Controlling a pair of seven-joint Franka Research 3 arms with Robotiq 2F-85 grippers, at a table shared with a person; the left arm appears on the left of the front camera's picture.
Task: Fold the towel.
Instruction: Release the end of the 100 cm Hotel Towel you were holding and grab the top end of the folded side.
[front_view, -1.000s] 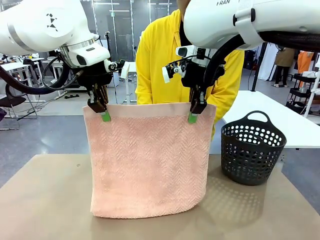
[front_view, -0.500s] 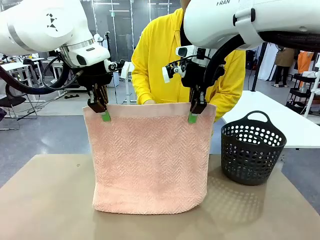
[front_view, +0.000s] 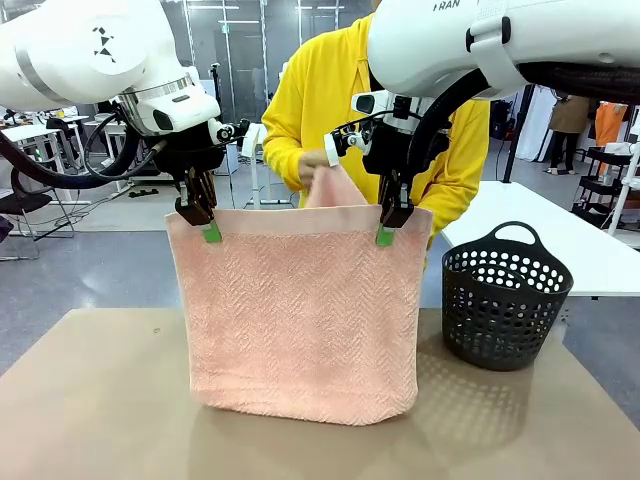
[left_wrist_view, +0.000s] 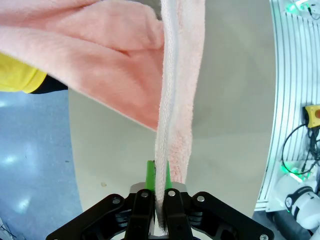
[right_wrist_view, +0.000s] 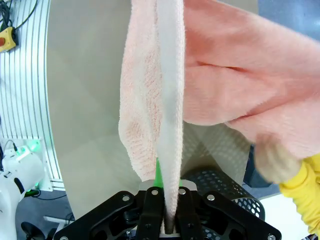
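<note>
Mid-fold, left hand and right hand each clamp the hanging towel by its hem; next, probably, lay it on the table.

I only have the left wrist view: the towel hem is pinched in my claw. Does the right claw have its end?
Observer: Yes, the right claw is shut on the hem of the towel, level with the left claw.
Operator: Where is the person's hand?
Observer: The person's hand holds the far layer up above the hem, between the claws.
Operator: Anything nearby?
Observer: A black basket stands on the table at the robot's right, apart from the towel.
</note>
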